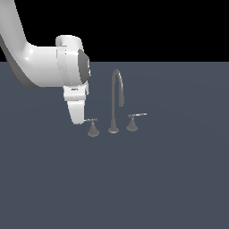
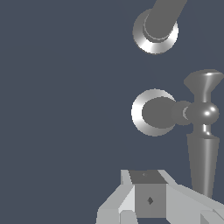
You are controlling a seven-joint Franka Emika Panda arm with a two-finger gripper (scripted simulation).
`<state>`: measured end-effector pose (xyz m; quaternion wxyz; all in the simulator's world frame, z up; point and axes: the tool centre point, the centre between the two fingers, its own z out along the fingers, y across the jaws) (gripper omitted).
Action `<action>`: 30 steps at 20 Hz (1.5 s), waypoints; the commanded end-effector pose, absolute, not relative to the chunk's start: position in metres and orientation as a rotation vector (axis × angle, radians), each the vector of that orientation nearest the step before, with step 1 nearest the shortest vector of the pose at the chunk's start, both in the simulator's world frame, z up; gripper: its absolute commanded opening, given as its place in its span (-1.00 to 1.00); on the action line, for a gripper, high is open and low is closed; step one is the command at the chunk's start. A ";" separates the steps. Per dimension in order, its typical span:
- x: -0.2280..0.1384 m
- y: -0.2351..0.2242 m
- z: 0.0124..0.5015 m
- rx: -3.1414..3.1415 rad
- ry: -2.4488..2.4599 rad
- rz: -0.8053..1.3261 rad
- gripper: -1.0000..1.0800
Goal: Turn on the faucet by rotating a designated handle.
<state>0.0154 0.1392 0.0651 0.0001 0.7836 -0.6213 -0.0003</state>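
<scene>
**Gripper tip meets the end of a faucet lever**

The faucet (image 1: 115,105) stands on a flat grey-blue floor (image 1: 170,179), slightly above the middle of the exterior view. Its tall gooseneck spout (image 1: 117,89) rises at the centre, with 2 lever handles on flared bases to either side. The handle with the longer bar (image 1: 133,121) sits at 3 o'clock from the spout base, its bar pointing towards the exterior view's right. The twin handle (image 1: 92,127) sits at 9 o'clock from the spout base.

The white arm (image 1: 44,67) comes in from 10 o'clock. The gripper (image 1: 79,117) reaches down to the outer end of the twin handle's bar, touching it or just beside it; I cannot tell which. Whether the fingers are apart or together cannot be told from either view.

In the wrist view, a pale finger (image 2: 148,199) shows near a round flared base (image 2: 153,113), with a lever bar (image 2: 203,131) beside it and the spout's base (image 2: 156,33) further off.
</scene>
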 end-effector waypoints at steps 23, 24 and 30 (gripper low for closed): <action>-0.045 0.121 0.065 2.462 -1.953 0.001 -1.00; -0.041 0.139 0.068 2.496 -1.930 0.003 -1.00; -0.049 0.102 0.066 2.476 -1.943 0.001 -1.00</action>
